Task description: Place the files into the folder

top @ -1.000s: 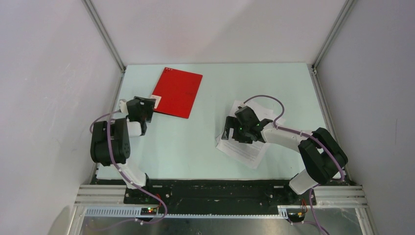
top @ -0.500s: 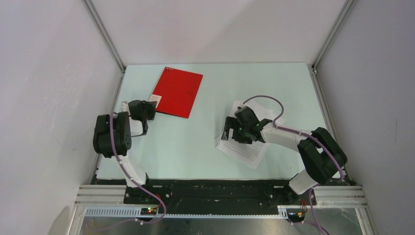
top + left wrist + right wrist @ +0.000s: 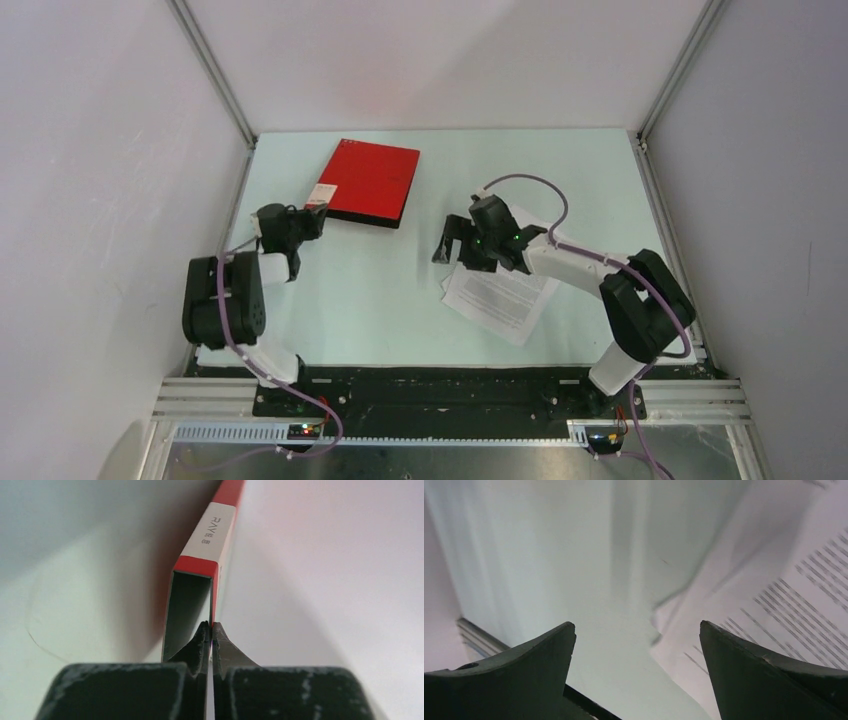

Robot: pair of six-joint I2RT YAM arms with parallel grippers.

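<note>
Left gripper (image 3: 210, 630) has just pinched shut on the cover at the folder (image 3: 372, 183)'s labelled corner, turning it slightly, so opening can begin.

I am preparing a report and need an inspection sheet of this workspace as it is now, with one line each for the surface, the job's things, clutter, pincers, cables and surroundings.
Surface: pale green table, bare between the two things.
Job's things: red folder at the far left of centre, white label on its spine; printed sheets lying loose at the right, outside the folder.
Clutter: nothing seen.
Pincers: left pincer shut on one cover edge of the red folder; right pincer open, low over the sheets' left corner, holding nothing.
Cables: purple cables run along both arms, one looping above the right arm.
Surroundings: white walls and metal frame posts.
</note>
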